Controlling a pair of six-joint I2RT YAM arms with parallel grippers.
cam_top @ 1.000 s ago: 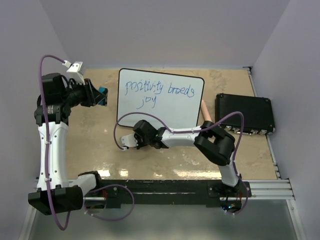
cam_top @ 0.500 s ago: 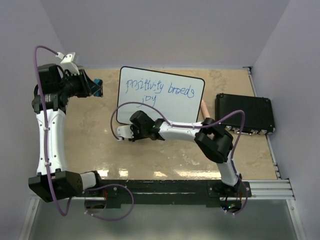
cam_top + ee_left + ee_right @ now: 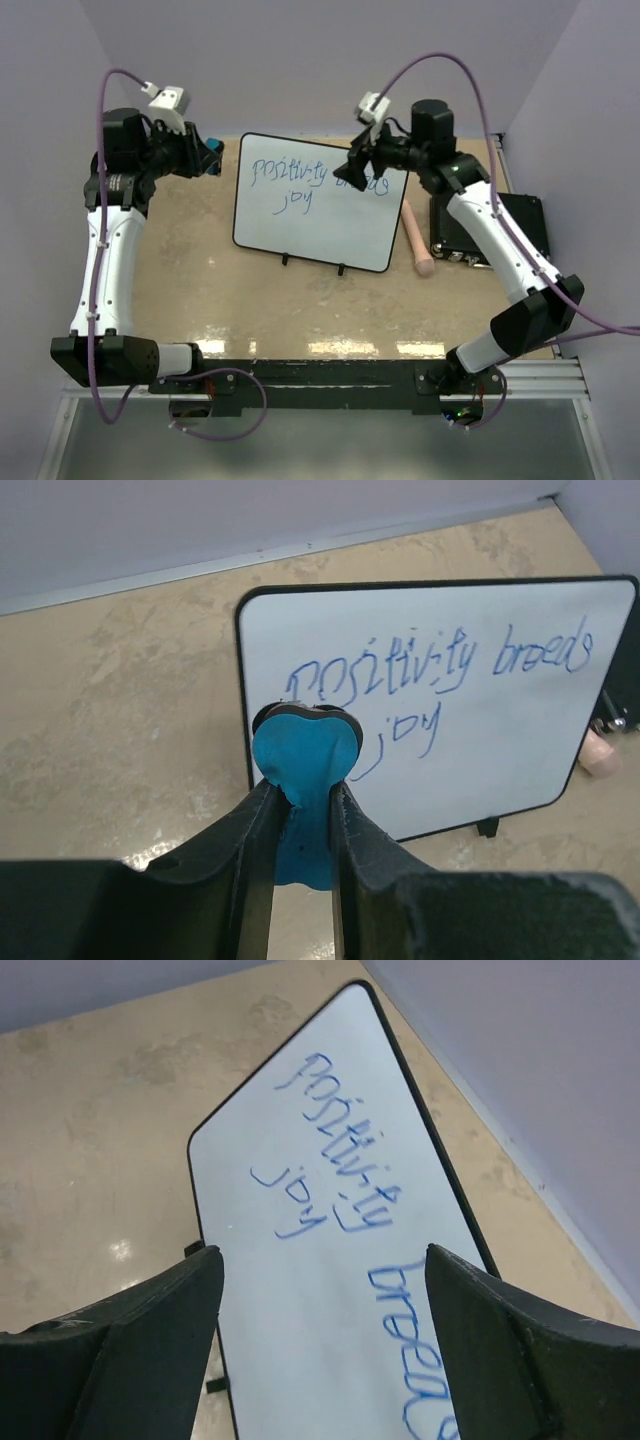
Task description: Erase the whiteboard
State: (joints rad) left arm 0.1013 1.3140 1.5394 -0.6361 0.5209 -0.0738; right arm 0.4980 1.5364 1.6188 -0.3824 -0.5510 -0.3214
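The whiteboard [image 3: 312, 215] stands mid-table on small black feet, with blue handwriting reading "positivity breeds joy". My left gripper [image 3: 203, 157] hovers just off the board's far left corner, shut on a blue eraser [image 3: 213, 162]. In the left wrist view the eraser [image 3: 305, 760] is pinched between the fingers [image 3: 235, 855], with the whiteboard [image 3: 490, 740] beyond it. My right gripper [image 3: 356, 170] hangs over the board's upper right, above the word "breeds". In the right wrist view the right gripper [image 3: 322, 1255] is open, with only the whiteboard [image 3: 320, 1290] between its fingers.
A black rectangular box [image 3: 510, 225] lies at the right, partly under my right arm. A pinkish cylinder [image 3: 418, 245] rests on the table between the box and the board. Walls close in the back and both sides. A metal rail [image 3: 540, 375] runs along the near edge.
My right arm rose from low at the board's near left corner to above its upper right, and its gripper opened. My left gripper shifted slightly right and back, still holding the eraser.
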